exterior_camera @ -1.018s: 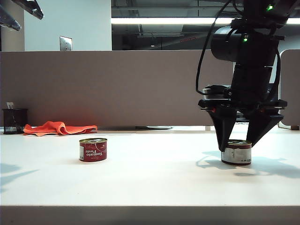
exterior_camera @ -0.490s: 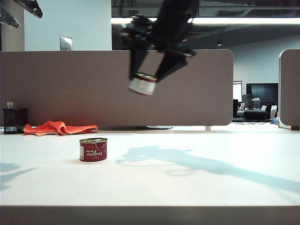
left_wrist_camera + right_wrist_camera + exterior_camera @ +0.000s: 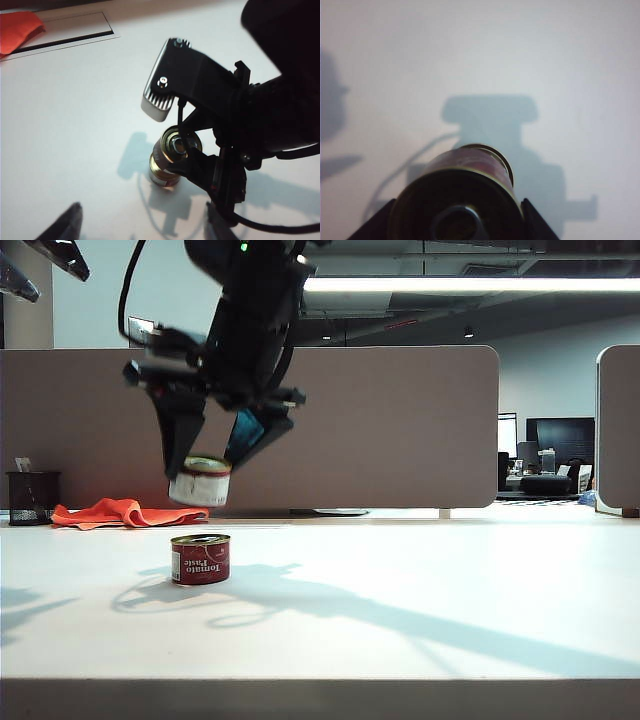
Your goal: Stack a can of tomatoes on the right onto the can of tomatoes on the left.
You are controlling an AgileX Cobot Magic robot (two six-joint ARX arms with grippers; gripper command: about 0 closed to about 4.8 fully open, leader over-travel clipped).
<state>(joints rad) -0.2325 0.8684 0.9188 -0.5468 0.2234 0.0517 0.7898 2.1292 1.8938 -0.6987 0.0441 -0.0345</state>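
Observation:
A red tomato paste can (image 3: 200, 559) stands on the white table (image 3: 420, 590) at the left. My right gripper (image 3: 208, 468) has reached across to the left and is shut on a second can of tomatoes (image 3: 200, 484) with a white label. That can hangs tilted a little above the red one, apart from it. In the right wrist view the held can (image 3: 456, 200) fills the space between the fingers (image 3: 376, 222). The left wrist view looks down on the right gripper, the held can (image 3: 176, 144) and the can under it (image 3: 160, 176). My left gripper (image 3: 145, 227) hangs high and is open, with nothing in it.
An orange cloth (image 3: 125, 512) and a black mesh cup (image 3: 30, 498) lie at the table's back left, before a brown partition (image 3: 400, 430). A cable slot (image 3: 65, 37) runs along the back edge. The left gripper's fingers (image 3: 70, 258) show at the exterior view's upper left corner.
The right gripper lifted the white-label can off the table's right side, carried it high across to the left, and has come down over the red can. The left gripper stayed put.

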